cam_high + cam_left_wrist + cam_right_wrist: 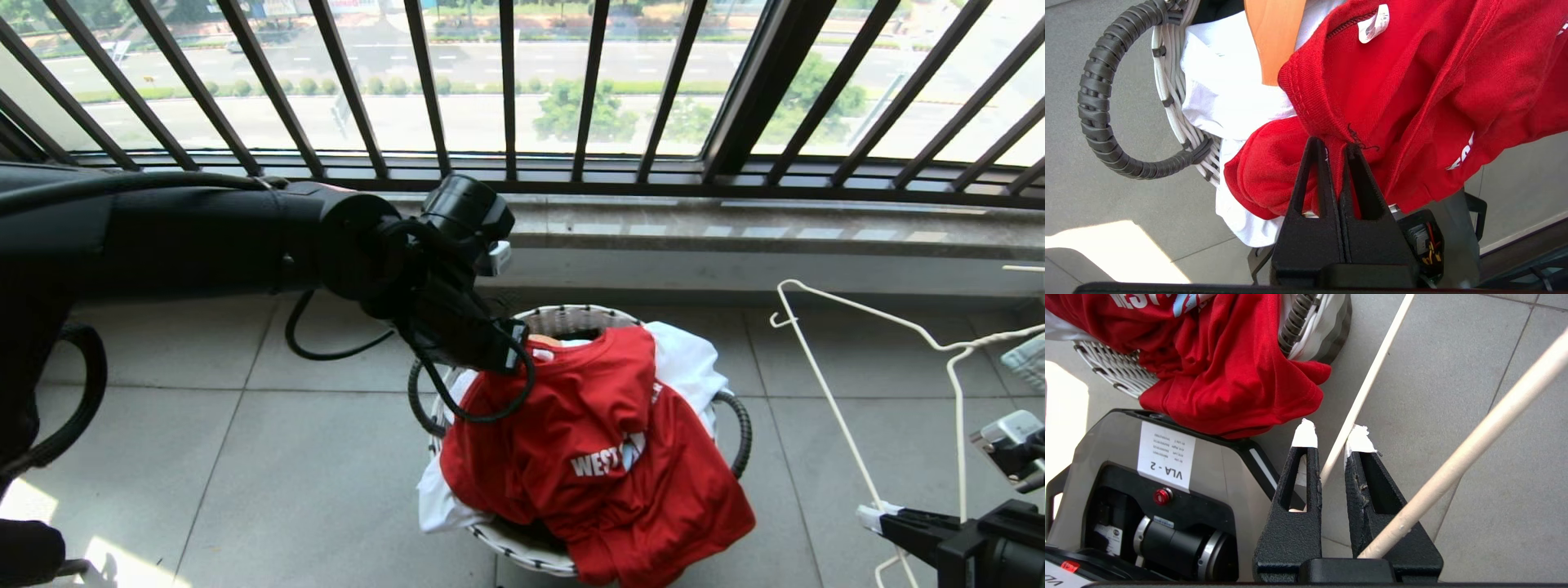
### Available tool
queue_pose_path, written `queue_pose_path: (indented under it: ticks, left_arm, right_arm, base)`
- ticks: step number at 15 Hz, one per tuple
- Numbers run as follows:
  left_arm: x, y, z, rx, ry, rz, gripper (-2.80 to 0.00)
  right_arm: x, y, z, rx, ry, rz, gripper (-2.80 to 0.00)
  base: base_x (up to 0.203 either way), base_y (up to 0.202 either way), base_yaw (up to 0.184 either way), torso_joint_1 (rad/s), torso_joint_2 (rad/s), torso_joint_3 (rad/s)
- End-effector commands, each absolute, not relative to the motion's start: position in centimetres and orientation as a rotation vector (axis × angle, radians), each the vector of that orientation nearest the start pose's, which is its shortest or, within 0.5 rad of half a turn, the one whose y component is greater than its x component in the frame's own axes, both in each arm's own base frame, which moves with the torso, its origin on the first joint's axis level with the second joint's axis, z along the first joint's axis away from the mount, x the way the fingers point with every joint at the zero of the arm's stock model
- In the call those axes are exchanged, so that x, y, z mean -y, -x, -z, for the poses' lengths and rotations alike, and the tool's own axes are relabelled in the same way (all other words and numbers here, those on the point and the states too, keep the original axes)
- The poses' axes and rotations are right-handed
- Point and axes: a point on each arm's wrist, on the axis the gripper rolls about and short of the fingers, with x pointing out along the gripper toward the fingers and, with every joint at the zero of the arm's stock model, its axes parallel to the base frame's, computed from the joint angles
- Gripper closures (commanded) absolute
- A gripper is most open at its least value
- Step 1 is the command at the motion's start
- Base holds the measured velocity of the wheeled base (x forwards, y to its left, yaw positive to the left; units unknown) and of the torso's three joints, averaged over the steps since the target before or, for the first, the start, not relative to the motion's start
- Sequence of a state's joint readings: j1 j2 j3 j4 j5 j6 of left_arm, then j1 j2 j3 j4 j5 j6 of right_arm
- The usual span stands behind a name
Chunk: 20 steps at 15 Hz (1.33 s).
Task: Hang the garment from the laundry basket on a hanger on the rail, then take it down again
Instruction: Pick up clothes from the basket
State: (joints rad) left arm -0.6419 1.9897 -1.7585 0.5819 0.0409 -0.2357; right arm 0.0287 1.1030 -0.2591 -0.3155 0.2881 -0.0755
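The red garment (588, 441) with white lettering lies draped over the small round laundry basket (522, 557), its hem hanging past the near rim. My left gripper (516, 353) is at the shirt's far edge. In the left wrist view it (1335, 143) is shut on a fold of the garment (1412, 81) by the collar seam, beside the white neck label. At the right, my right gripper (1331, 430) is shut on a thin bar of the white wire hanger (1367, 379), which it holds upright (849, 441). The rail is out of view.
A white cloth (686, 359) and an orange piece (1274, 36) lie in the basket under the shirt. Dark loop handles (1094, 102) stick out from its sides. Balcony bars (506, 90) and a stone sill (735, 233) close off the far side. My base (1167, 457) is just below the shirt's hem.
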Motion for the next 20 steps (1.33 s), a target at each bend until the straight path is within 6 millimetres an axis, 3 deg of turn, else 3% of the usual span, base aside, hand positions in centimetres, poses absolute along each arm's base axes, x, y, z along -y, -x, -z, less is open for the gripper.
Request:
queue_pose_path:
  ticks: [1, 12, 20]
  left_arm:
    - [22.6, -29.4, -24.0, -0.826, -0.059, 0.485, 0.0]
    - [22.3, -28.3, -24.8, -0.811, -0.067, 0.504, 0.0]
    - [22.4, -28.1, -24.8, -0.811, -0.071, 0.511, 0.0]
  right_arm:
    - [-1.0, -12.5, -13.6, -0.513, 0.004, -0.331, 0.0]
    - [-1.0, -12.5, -13.6, -0.515, 0.004, -0.331, 0.0]
    - [-0.9, -12.5, -13.7, -0.507, 0.002, -0.322, 0.0]
  base:
    - [0.0, 0.0, 0.0, 0.0, 0.0, 0.0]
    - [0.0, 0.0, 0.0, 0.0, 0.0, 0.0]
    - [0.0, 0.0, 0.0, 0.002, 0.0, 0.159]
